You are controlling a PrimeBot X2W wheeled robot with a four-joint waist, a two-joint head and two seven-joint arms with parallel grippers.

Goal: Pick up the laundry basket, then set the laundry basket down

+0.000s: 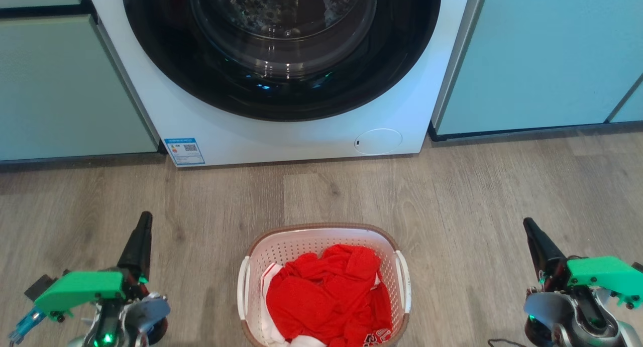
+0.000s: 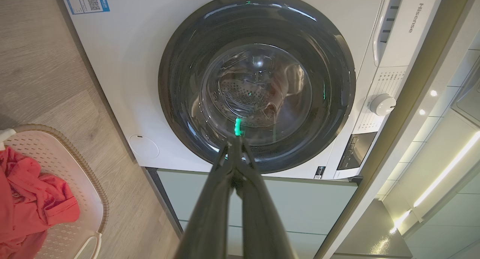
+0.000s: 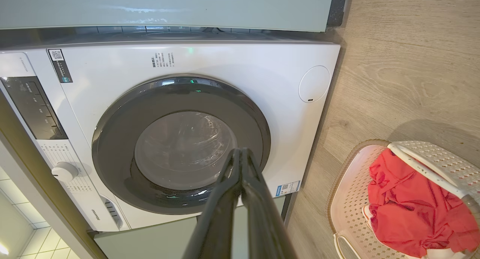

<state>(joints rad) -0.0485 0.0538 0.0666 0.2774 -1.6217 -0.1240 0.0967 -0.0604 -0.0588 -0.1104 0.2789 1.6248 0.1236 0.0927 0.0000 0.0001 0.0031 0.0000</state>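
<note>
The laundry basket (image 1: 301, 246) sits on the grey plank floor (image 1: 452, 196) before a white washing machine (image 1: 301, 131) flanked by pale green cabinets (image 1: 527, 61), between the left claw (image 1: 144, 221) and right claw (image 1: 528, 226), both pinched together.

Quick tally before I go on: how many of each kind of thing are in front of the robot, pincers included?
Laundry basket: 1
Washing machine: 1
Heap of red and white clothes in the basket: 1
Pincers: 2, left pincer and right pincer, both shut
Total: 5
</note>
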